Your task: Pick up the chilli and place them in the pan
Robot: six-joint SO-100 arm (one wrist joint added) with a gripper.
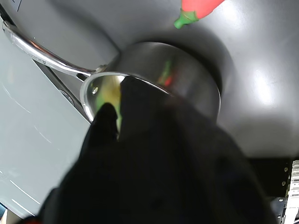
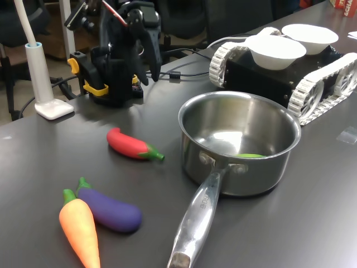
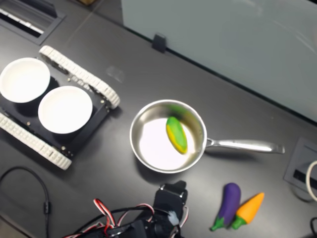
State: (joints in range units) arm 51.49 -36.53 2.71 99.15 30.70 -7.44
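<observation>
Lying on the desk (image 2: 44, 151) untouched, the chilli (image 2: 133, 144) sits at about nine o'clock from the pan (image 2: 239, 142) in the first exterior view, near but apart. A green-yellow toy (image 3: 176, 134) already rests inside the pan. The gripper (image 2: 146, 49) hangs folded back at the arm's base, well apart from both; its jaws are slightly parted. The pick-up looks not yet begun: the next move calls for reaching out over the chilli.
</observation>
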